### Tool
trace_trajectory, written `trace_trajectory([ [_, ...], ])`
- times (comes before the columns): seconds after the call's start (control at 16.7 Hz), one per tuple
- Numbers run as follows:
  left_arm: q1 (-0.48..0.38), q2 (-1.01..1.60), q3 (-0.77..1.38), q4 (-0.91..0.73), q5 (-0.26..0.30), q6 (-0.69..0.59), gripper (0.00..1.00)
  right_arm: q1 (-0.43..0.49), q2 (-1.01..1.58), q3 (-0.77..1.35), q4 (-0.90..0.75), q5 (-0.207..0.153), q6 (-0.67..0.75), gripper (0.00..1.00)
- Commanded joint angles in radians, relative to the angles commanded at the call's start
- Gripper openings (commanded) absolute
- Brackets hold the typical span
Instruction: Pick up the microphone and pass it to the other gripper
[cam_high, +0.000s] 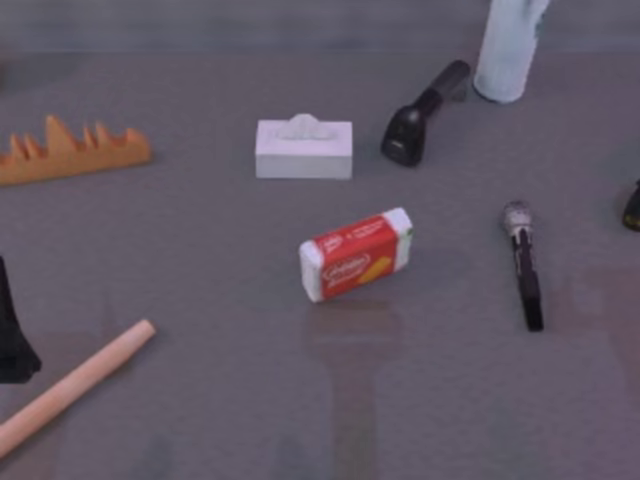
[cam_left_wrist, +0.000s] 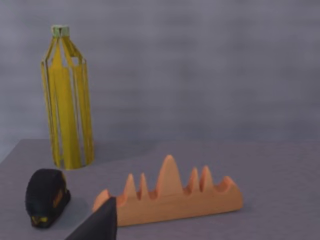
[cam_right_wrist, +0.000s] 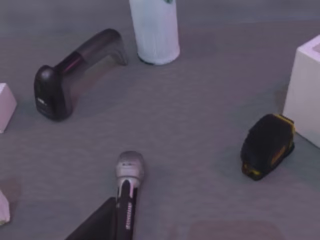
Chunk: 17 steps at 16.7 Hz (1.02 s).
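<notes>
The microphone (cam_high: 522, 262) lies flat on the table at the right, its silver mesh head (cam_high: 516, 215) towards the back and its thin black handle towards the front. In the right wrist view the microphone (cam_right_wrist: 129, 185) lies on the table beyond my right gripper (cam_right_wrist: 145, 232). That gripper is open, holds nothing, and shows one dark finger (cam_right_wrist: 102, 222) beside the handle. The right arm is outside the top view. My left gripper (cam_high: 12, 335) is parked at the left edge, open and empty, with one finger (cam_left_wrist: 102, 222) in its wrist view.
A red-and-white box (cam_high: 356, 254) sits mid-table, a white tissue box (cam_high: 304, 149) behind it. A black scanner (cam_high: 423, 113) and a white bottle (cam_high: 507, 45) stand at the back right. A tape measure (cam_high: 632, 205) lies at the right edge. An orange toothed block (cam_high: 70, 150) and a wooden stick (cam_high: 70, 385) lie at the left.
</notes>
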Motion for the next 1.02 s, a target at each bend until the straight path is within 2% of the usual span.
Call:
trace_trajectory([
  [0.54, 0.000, 0.000, 0.000, 0.000, 0.000, 0.000, 1.00, 0.146, 0.948, 0.616, -0.441, 0.027, 0.155, 1.00],
  [0.78, 0.000, 0.000, 0.000, 0.000, 0.000, 0.000, 1.00, 0.197, 1.234, 0.840, -0.582, 0.034, 0.210, 1.00],
  [1.02, 0.000, 0.000, 0.000, 0.000, 0.000, 0.000, 1.00, 0.229, 1.409, 0.985, -0.660, 0.037, 0.245, 1.00],
])
